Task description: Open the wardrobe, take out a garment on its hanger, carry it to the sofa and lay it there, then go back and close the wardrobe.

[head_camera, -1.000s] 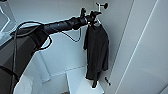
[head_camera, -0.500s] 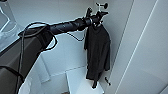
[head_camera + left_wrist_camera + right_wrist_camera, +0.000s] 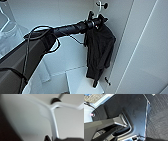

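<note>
From the left of the head view our left arm (image 3: 37,47) comes in, a thick dark limb with black cables looping over it, and stretches up and to the right across the white inside of the wardrobe (image 3: 50,17). Its forearm ends at the left gripper (image 3: 96,22), which sits right at the collar of the garment (image 3: 100,50), at the top of the hanger (image 3: 91,15). We cannot tell from the head view whether the fingers are apart or together, as the black fabric and the dark gripper merge there; they seem to be at the hanger's neck.

The garment hangs limp and long below the gripper, one sleeve drooping to the side, its lower hem close above a white ledge at the bottom of the wardrobe. Just above the collar the pale hook of the hanger curves up toward a dark round fitting (image 3: 105,5) on the wardrobe's inner wall. To the right stands the open white door (image 3: 140,55), running the full height.

In the left wrist view the hanger (image 3: 53,119) shows very near, its pale stem rising from dark fabric and forking into two arms, with the dark round fitting (image 3: 55,100) behind it.

The right wrist view looks down on the robot's dark base (image 3: 134,112) and grey carpet (image 3: 159,119).
</note>
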